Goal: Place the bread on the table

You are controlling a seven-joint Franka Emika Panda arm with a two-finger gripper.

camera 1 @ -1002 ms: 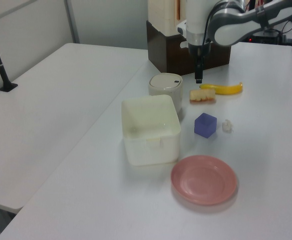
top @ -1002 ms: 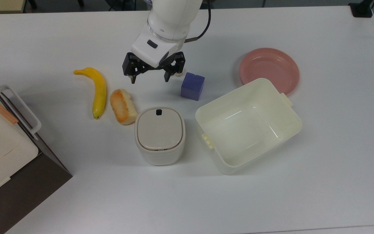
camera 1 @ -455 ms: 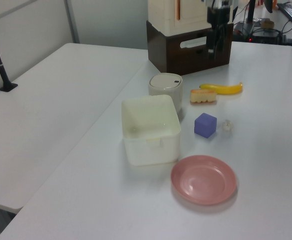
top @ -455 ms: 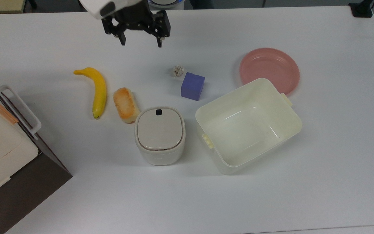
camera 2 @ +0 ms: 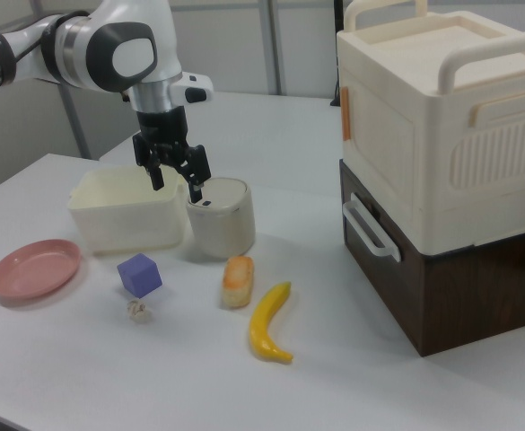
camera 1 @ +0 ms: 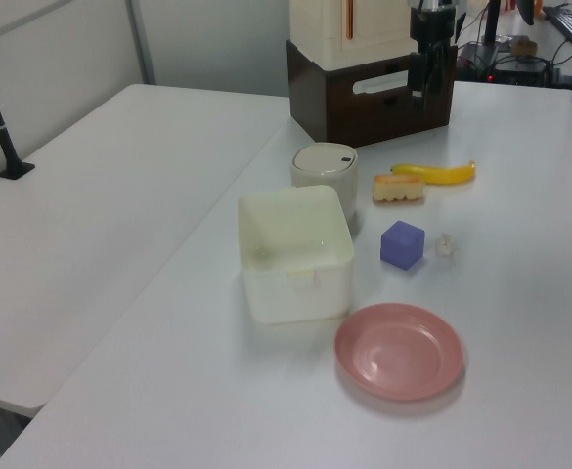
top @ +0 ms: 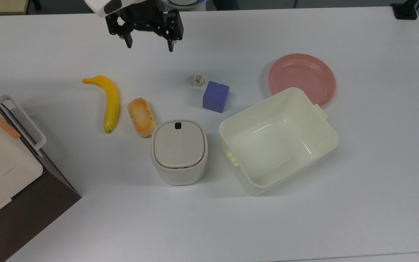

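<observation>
Now my end effector (top: 148, 42) hangs spread and empty near the top view's upper edge, well above the surface (top: 358, 203). The bread (top: 142, 117) lies well apart from it, lower in the top view and slightly to its left, flat on the surface. From the top view's left to right: a banana (top: 110, 100), then the bread just beside it, then a lidded bin (top: 179, 151) whose corner nearly touches the bread's lower end, a paper ball (top: 199, 79), a blue cube (top: 215, 96), a tub (top: 278, 140) and a pink plate (top: 301, 77). The bread is a short oblong roll, pale cream at the sides with an orange-brown toasted top. In the right view my end effector (camera 2: 174, 176) hangs in front of the tub (camera 2: 118, 215), with the bread (camera 2: 237, 280) below it and to the right view's right.
</observation>
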